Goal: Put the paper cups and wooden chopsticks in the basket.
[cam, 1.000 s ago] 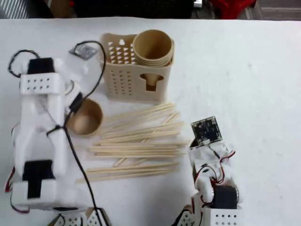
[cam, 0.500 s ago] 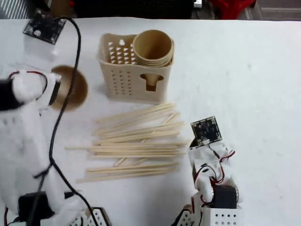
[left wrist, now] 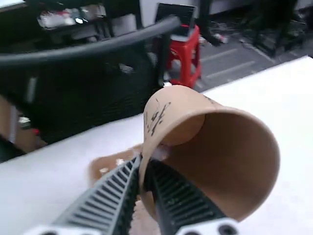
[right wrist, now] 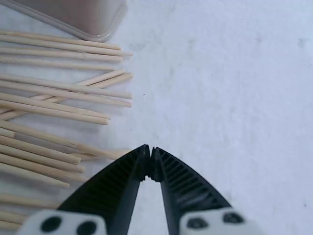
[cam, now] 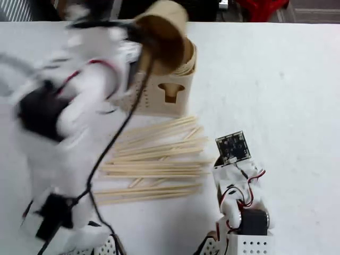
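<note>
My left gripper [left wrist: 143, 169] is shut on the rim of a brown paper cup [left wrist: 215, 156], which lies tilted with its mouth open to the camera. From above, that paper cup [cam: 162, 32] hangs over the beige perforated basket [cam: 156, 90], held by the blurred left arm [cam: 79, 101]. More stacked cups [cam: 187, 58] sit inside the basket. Several wooden chopsticks [cam: 154, 159] lie spread on the table in front of the basket. My right gripper [right wrist: 149, 164] is shut and empty, just above the table beside the chopstick [right wrist: 63, 93] ends.
The white table [cam: 276, 95] has free room to the right of the basket. A corner of the basket [right wrist: 73, 17] appears in the right wrist view. Chairs and a red stool [left wrist: 188, 54] stand beyond the table's far edge.
The left arm has lifted the paper cup from the table left of the basket and swung it up and right, over the basket. The right arm has stayed still.
</note>
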Motion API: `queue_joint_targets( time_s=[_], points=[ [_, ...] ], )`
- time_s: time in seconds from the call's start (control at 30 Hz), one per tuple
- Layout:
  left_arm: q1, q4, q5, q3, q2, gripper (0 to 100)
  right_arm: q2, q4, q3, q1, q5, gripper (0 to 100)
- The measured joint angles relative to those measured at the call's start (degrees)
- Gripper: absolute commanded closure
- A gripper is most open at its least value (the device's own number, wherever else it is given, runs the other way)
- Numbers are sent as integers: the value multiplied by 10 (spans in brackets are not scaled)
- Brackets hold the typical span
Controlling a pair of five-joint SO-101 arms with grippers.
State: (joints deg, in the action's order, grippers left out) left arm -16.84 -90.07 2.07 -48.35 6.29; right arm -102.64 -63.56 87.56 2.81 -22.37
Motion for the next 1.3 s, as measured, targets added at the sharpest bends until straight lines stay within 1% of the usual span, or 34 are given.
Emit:
queue_joint_targets(
  time_s=[0.1,0.27,0.53,0.7,0.83,0.9,1.2,1.3],
  points=[
    [-25,7,-23,0,-61,977,0,0,0,0,0,981],
    [-25,6,-51,0,-125,977,0,0,0,0,-6,981],
    [-5,-25,-75,0,-130,977,0,0,0,0,-15,981],
    [-3,-33,-75,0,-130,976,0,0,0,0,-15,981],
    [-2,-33,-75,0,-131,912,0,0,0,0,-15,981],
    [-2,-25,-75,0,-132,888,0,0,0,0,-15,981],
    [3,52,-75,0,-193,893,0,0,0,0,-15,981],
    [14,92,-75,0,-216,890,0,0,0,0,-15,981]
  ],
)
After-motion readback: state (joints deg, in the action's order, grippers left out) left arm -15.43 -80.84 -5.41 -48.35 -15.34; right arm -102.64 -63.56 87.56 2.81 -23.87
